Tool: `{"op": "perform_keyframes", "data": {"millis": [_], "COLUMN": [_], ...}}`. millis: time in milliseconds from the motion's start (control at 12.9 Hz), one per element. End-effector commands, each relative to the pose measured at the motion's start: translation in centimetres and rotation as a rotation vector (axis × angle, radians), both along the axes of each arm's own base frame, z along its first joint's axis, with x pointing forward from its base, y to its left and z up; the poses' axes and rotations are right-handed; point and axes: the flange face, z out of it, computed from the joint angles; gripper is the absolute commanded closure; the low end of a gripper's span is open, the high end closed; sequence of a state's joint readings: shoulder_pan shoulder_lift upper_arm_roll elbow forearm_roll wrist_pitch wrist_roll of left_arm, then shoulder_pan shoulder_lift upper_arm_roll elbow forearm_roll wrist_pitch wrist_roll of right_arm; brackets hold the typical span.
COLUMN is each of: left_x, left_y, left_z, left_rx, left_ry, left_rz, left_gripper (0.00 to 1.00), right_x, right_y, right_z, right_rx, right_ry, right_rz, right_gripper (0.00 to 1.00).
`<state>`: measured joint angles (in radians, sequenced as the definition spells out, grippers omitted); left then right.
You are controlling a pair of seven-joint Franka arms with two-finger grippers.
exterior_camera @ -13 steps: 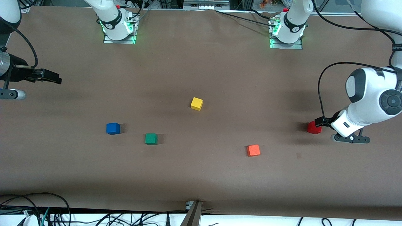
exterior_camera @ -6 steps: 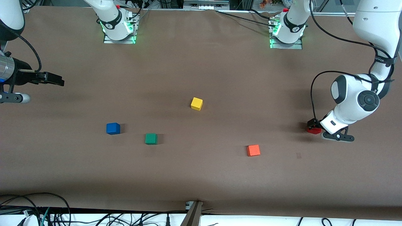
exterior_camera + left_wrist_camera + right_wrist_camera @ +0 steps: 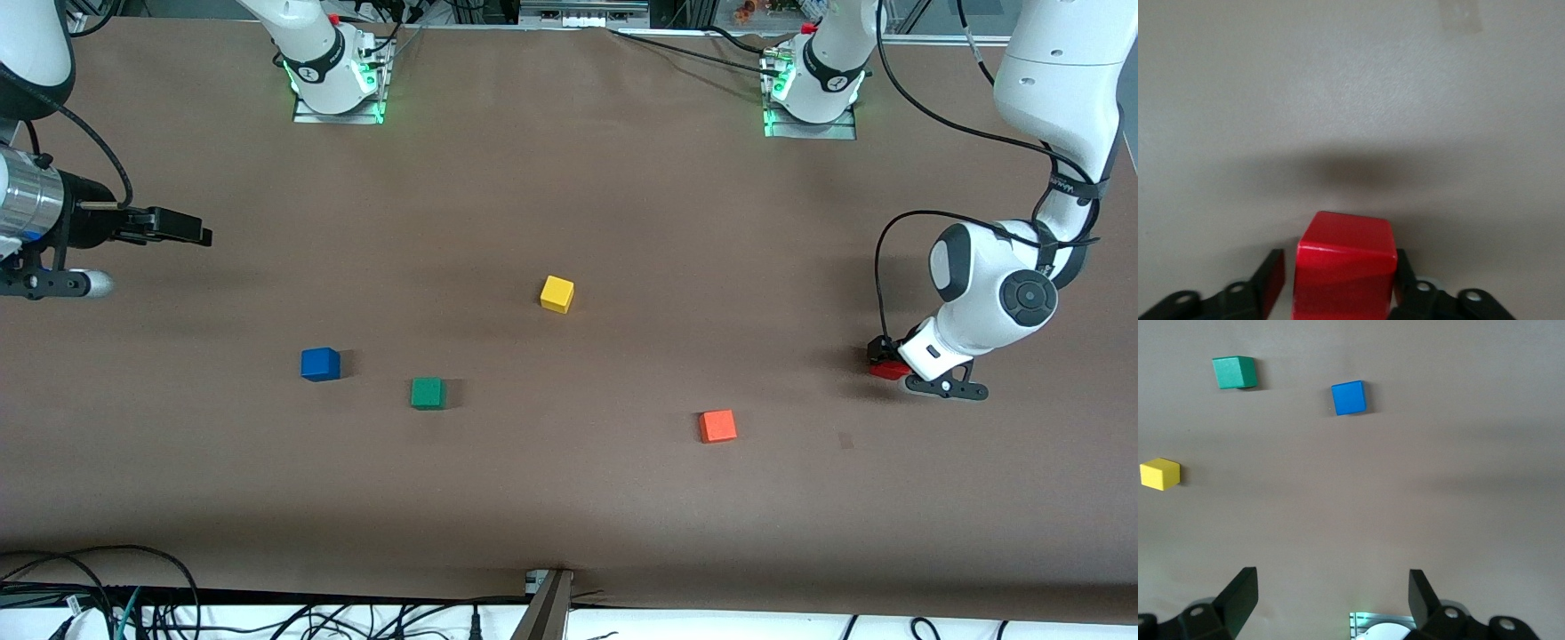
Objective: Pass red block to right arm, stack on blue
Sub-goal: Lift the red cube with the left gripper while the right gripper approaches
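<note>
The red block sits on the table at the left arm's end. My left gripper is down around it. In the left wrist view the block stands between the two fingers, with one finger a small gap away from it and the other close against it, so the gripper is open. My right gripper hangs open and empty over the right arm's end of the table. The blue block also shows in the right wrist view, well away from the right gripper.
A green cube lies beside the blue block, toward the left arm's end. A yellow cube lies mid-table. An orange cube lies nearer the front camera than the red block. The robot bases stand along the table's back edge.
My left gripper has come down over the red block until its fingers stand on either side of it. My right gripper has moved a little toward the table's middle.
</note>
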<state>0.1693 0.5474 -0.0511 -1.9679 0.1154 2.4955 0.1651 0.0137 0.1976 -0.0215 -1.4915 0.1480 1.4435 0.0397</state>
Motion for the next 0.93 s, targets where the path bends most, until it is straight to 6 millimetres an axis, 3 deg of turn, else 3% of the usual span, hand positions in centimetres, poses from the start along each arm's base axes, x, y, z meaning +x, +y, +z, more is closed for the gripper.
{"op": "perform_keyframes", "data": {"millis": [0,232,464,618,850], "left_x": [0.2,0.6,1.1,1.0,0.3], "left_y": [0.5,0.2,-3.9,-6.8,-8.7], "left_z": [0.6,3.1,7.4,9.7,11.4], "left_rx": [0.009,0.006,-0.023,-0.155,-0.480], "left_ry": [-0.010,-0.020,-0.014,0.013,0.046], "left_rz": [-0.021,-0.090,-0.221,-0.243,-0.257], "left_gripper": [0.93,1.00,1.00,1.00,1.00], "right_x": [0.7,1.5,2.3,2.9,3.6], "right_y": [1.0,1.7,2.7,3.5,5.1], "right_z": [-1.3,-3.6,-5.9,-8.4,-10.9], "right_rx": [0.103,0.190,0.340,0.458,0.571], "right_ry": [0.018,0.050,0.076,0.094,0.123], "right_rz": [-0.007,0.023,0.042,0.098,0.091], "right_gripper": [0.00,0.00,0.00,0.00,0.00]}}
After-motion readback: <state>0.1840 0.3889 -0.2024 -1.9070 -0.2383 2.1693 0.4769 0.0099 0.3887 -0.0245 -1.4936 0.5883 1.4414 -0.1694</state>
